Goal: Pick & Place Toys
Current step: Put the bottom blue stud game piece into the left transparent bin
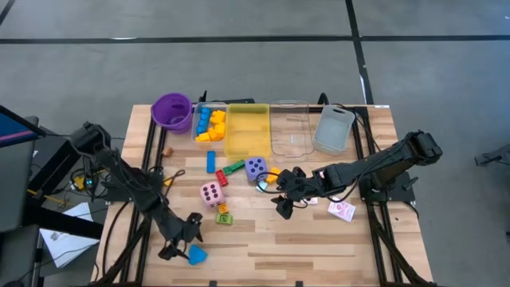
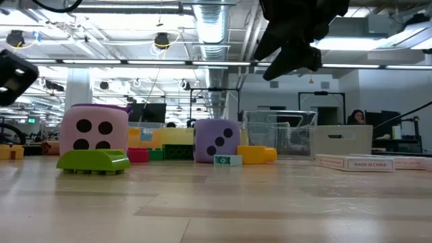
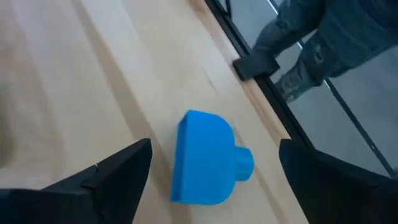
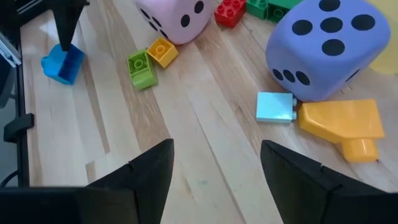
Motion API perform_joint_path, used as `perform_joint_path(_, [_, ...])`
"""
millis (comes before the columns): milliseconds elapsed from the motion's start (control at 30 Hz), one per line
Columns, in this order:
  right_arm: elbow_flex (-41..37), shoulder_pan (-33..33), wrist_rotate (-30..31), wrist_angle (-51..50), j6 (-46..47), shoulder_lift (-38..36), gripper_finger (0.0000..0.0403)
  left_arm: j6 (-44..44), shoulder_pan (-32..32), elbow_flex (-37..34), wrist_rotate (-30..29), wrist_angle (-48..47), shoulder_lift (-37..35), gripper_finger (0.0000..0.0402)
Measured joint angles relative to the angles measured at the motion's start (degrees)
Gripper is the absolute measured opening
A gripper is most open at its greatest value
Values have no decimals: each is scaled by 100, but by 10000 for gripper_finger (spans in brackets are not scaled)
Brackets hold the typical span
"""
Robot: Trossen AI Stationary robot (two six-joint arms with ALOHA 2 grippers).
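Wood tabletop, near front edge: left gripper [image 1: 179, 241] spread wide, blue block [image 1: 196, 254] loose btwn its fingers. Risk: a nudge sends it off. Right gripper [image 1: 285, 206] parted, empty, mid-table by purple die [image 1: 255, 167].

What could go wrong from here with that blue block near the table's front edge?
1. The blue block lies on the table close to its front edge, between the left gripper's open jaws; a nudge while closing might push it off.
2. The right gripper hovers open beside the purple die, with a light blue piece and a yellow block crowded against it, so a clean single pick looks hard.
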Motion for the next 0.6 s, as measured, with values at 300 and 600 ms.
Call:
perform_joint_path(300, [0, -9, 0, 0, 0, 0, 235, -11, -592, 0, -873, 882, 859, 352])
perform_joint_path(600, [0, -7, -2, 0, 0, 0, 235, -19, -975, -2, -1459, 1256, 1419, 353])
